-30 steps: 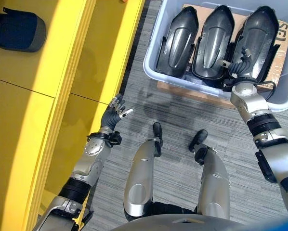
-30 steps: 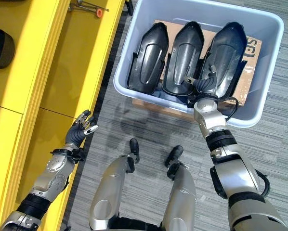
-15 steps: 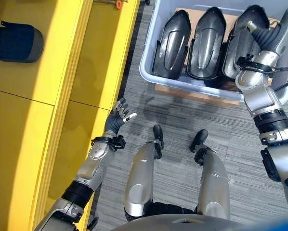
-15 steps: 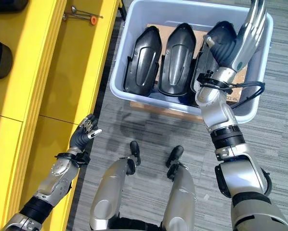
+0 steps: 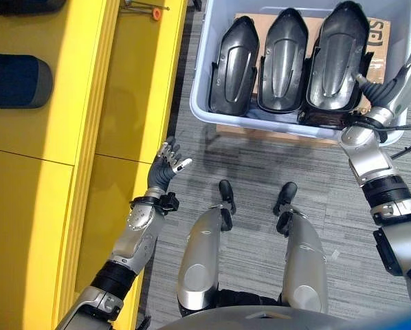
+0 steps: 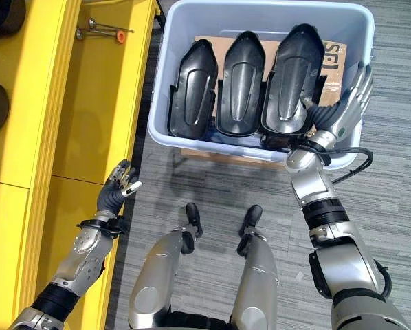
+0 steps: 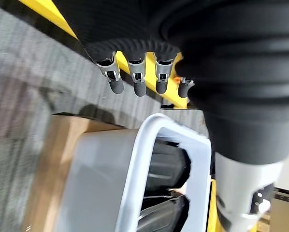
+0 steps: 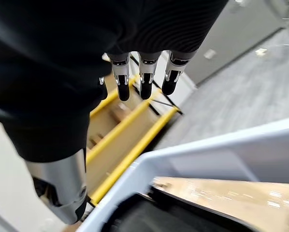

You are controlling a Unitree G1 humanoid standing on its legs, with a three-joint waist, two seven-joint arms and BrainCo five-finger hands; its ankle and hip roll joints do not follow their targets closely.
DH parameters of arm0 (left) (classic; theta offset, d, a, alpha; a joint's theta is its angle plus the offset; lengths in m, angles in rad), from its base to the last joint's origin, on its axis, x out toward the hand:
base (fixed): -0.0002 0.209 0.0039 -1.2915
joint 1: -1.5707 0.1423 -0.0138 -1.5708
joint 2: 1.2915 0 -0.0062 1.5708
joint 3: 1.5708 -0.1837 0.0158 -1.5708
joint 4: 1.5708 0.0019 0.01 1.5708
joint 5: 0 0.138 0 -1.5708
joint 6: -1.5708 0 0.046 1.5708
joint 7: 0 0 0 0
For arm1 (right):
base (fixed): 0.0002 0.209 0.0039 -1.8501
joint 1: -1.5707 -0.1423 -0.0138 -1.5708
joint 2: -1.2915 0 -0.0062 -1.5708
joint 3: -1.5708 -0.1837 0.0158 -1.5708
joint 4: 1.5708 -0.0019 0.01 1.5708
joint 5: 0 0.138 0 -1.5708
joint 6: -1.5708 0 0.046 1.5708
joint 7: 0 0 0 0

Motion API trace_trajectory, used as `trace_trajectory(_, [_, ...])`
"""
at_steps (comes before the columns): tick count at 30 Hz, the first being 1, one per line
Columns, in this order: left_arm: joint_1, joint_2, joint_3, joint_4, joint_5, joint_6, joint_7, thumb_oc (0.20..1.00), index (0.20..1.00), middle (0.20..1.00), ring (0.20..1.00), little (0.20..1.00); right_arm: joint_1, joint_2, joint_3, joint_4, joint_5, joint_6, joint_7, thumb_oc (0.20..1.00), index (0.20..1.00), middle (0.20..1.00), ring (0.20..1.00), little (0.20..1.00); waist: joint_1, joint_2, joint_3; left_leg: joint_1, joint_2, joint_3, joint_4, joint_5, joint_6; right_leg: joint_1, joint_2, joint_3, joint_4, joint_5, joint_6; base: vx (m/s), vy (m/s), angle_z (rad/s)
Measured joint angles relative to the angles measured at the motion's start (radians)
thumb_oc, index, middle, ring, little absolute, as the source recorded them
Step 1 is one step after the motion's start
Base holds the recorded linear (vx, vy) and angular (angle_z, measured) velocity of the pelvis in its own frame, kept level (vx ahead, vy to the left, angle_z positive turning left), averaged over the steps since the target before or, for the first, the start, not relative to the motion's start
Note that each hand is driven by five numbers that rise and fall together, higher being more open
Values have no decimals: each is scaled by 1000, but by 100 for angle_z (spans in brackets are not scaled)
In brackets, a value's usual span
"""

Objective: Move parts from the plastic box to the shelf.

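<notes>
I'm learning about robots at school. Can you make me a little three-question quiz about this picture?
1. How many dark parts lie in the plastic box?
2. True or false: the right hand is holding a part.
3. Which is closest to the left hand? A) the yellow shelf B) the plastic box C) the cardboard

Key
1. Three, side by side.
2. False: its fingers are straight and spread above the box's right end, holding nothing.
3. A
</notes>
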Motion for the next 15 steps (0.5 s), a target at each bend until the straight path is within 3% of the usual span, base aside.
trace_trajectory(11, [-11,-4,-2,0,-7,4,7,1000,1000,1000,1000,1000,-46,0,11,75,46,-36,54,1000,1000,1000,1000,1000,5,3,0,-48,3,-9,27,-1,-2,-49,-8,-4,28,-24,-3,5,-21,2])
trace_trajectory(15, [-11,-4,-1,10,-10,6,0,1000,1000,1000,1000,1000,-96,0,18,107,40,-35,73,1000,1000,1000,1000,1000,29,5,0,-57,4,-11,41,-6,-4,-64,-15,-4,59,-34,-9,8,0,1])
